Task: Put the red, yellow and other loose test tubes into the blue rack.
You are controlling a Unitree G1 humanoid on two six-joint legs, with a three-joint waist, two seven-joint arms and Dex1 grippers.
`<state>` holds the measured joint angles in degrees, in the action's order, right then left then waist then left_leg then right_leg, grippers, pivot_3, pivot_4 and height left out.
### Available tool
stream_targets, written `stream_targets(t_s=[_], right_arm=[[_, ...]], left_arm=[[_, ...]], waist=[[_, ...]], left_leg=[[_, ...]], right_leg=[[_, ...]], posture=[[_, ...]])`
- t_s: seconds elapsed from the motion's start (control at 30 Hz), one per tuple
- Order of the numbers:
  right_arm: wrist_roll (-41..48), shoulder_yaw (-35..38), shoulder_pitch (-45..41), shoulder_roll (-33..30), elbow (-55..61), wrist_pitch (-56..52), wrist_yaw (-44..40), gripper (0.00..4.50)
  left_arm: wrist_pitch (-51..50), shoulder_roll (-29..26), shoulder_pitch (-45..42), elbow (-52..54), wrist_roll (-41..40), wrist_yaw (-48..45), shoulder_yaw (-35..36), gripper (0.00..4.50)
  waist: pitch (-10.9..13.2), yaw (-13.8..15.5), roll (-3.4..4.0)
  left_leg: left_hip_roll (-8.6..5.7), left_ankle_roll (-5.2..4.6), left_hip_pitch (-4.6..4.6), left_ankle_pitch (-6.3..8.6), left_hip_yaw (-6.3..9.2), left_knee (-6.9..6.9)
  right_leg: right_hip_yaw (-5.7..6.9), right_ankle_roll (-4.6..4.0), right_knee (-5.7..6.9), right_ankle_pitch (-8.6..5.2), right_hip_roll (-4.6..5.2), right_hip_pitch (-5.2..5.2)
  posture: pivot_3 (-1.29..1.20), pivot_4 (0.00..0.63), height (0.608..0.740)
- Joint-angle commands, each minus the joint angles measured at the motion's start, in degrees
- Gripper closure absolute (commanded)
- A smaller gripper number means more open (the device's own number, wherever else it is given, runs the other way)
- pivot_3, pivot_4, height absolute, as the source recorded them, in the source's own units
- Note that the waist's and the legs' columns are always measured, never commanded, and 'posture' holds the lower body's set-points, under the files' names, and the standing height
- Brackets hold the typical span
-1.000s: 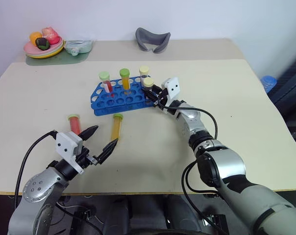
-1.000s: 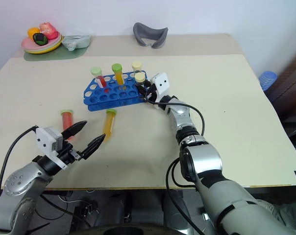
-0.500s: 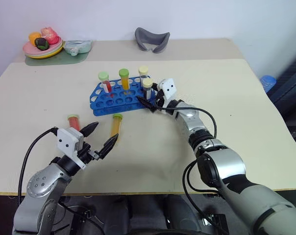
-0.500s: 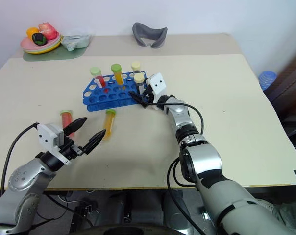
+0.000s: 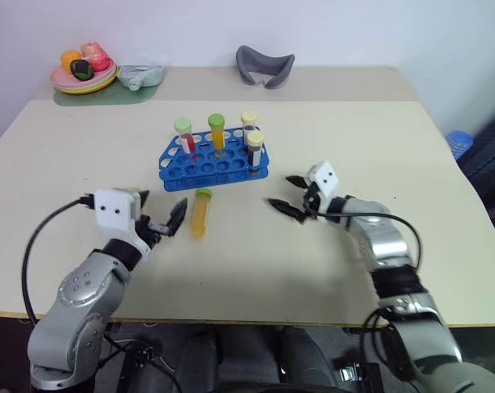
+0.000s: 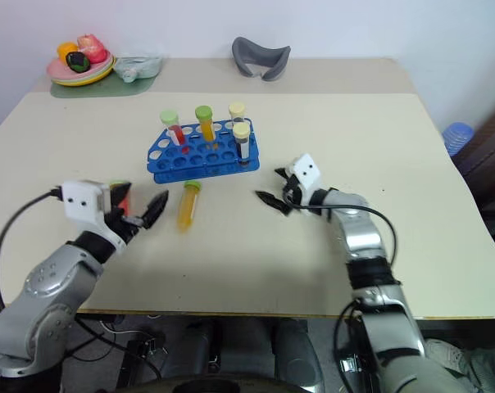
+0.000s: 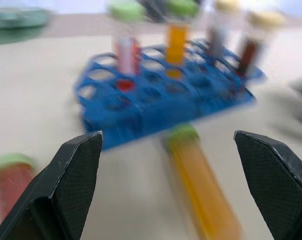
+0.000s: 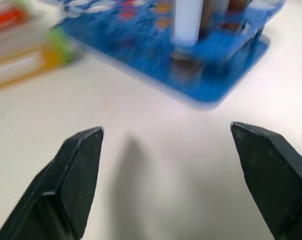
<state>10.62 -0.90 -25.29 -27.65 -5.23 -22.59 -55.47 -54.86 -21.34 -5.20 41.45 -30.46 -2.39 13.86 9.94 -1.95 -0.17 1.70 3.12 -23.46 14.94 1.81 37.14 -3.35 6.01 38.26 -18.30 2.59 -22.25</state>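
left pincer (image 7: 166, 190) spread, empty: orange tube (image 7: 201, 185) lies between its fingers, ahead. left wrist view adds red tube (image 7: 8, 182) beside it. right pincer (image 5: 287, 195) spread, blue rack (image 5: 215, 162) ahead.

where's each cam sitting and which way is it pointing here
Head stereo pair: looks down over the table; both arms show, open left gripper and open right gripper.
Left wrist: faces the blue rack and the yellow tube.
Right wrist: faces the rack's end.
Shared: rack and yellow tube.
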Motion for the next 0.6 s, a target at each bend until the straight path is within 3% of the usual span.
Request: stream_targets(t_s=[0.03,0.13,0.23,0.6], right_arm=[[7.4,1.7,0.6,-7.9,10.8,-11.2,-7.2,0.36],[14.1,2.5,-1.1,-17.2,13.1,-21.3,-14.8,0.36],[14.7,2.0,-3.6,-19.6,11.0,-20.8,-15.8,0.36],[14.1,1.3,-2.4,-19.5,13.7,-17.9,-12.5,0.36]], left_arm=[[-17.7,2.1,-9.8,2.3,-3.7,6.3,4.5,0.17],[-34.0,1.2,-23.4,-3.9,-4.5,4.4,3.7,0.17],[-37.6,1.2,-29.6,-12.1,-6.0,6.5,3.0,0.17],[-37.6,-0.8,-31.6,-28.7,-26.2,30.2,0.6,0.17]], waist=[[0.0,-0.3,-0.12],[0.1,-0.4,-0.30],[0.1,-1.0,-0.31],[0.2,0.9,-0.41]], left_leg=[[0.01,0.00,0.01,0.00,0.01,0.01],[0.02,-0.01,0.04,0.00,0.03,0.04],[0.02,-0.02,0.11,0.00,0.02,-0.01],[0.01,0.01,-0.03,-0.01,0.10,0.04]], right_leg=[[0.00,0.00,-0.01,0.00,-0.03,0.02],[0.06,0.01,0.00,0.00,-0.15,0.08],[0.04,0.00,-0.04,0.00,-0.17,0.08],[0.01,0.02,-0.05,0.01,0.02,-0.07]], posture=[[0.00,0.150,0.740],[0.00,0.150,0.740],[0.00,0.150,0.740],[0.00,0.150,0.740]])
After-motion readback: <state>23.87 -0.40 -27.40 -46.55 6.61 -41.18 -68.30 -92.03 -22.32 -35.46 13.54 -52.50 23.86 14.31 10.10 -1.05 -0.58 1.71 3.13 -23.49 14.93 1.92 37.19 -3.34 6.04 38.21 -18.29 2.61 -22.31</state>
